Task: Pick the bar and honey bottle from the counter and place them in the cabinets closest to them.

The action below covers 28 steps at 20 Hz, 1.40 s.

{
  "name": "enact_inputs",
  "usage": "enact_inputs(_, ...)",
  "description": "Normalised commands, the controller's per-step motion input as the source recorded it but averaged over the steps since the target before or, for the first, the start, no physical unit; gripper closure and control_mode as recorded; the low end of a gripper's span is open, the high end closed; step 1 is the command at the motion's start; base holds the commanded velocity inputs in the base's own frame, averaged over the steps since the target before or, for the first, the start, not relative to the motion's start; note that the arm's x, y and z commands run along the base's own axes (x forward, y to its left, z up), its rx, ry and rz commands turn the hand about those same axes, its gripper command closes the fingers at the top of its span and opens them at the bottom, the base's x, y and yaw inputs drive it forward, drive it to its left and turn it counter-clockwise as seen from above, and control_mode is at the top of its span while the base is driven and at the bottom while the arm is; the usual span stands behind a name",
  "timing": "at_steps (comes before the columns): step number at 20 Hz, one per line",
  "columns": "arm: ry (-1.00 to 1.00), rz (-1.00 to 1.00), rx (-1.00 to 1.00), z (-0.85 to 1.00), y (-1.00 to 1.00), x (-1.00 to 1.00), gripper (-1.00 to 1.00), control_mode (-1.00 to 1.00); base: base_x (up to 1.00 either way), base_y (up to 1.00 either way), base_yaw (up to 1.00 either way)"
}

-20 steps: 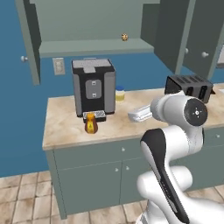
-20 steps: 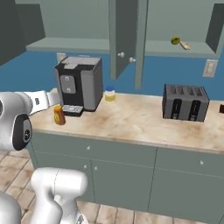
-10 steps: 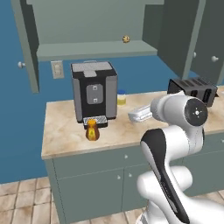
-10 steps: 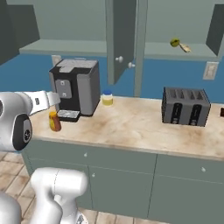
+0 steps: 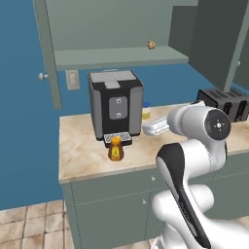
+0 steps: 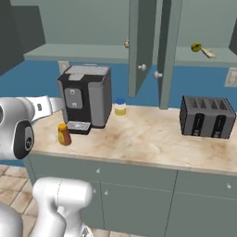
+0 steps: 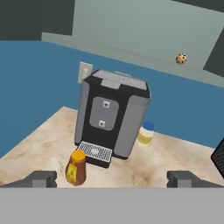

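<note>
The honey bottle, amber with a yellow cap, stands upright on the counter just in front of the coffee machine's drip tray. It also shows as the honey bottle in both base views. My gripper is open and empty, held short of the bottle and slightly to its right, higher than it. The bar, thin and golden-tan, lies on the shelf of the right open cabinet beside a small greenish ball. The left cabinet stands open above the coffee machine.
A black and grey coffee machine stands right behind the bottle. A pale container with a blue top sits beside it. A black toaster is far right. A speckled ball rests on the left shelf.
The whole picture has shifted a little to the right in both base views, so the camera moved. The honey bottle stays put on the counter and the gripper stays open.
</note>
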Motion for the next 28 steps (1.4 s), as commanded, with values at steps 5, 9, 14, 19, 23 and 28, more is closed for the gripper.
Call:
enact_inputs(5,0.00,0.00,0.00,0.00,0.00,0.00,-1.00,1.00,0.32,0.28,0.00)
enact_inputs(9,0.00,0.00,0.00,0.00,0.00,0.00,-1.00,1.00,0.10,0.05,0.00)
enact_inputs(14,0.01,0.00,0.00,0.00,0.00,0.07,-1.00,-1.00,0.00,0.00,0.00)
enact_inputs(19,0.09,0.03,0.05,0.00,-0.01,0.15,-1.00,-1.00,0.00,0.00,0.00)
enact_inputs(23,0.11,0.08,0.04,-0.10,-0.05,0.03,-1.00,-1.00,0.00,0.00,0.00)
enact_inputs(28,0.14,0.10,0.01,-0.21,-0.02,0.00,-1.00,-1.00,0.00,0.00,0.00)
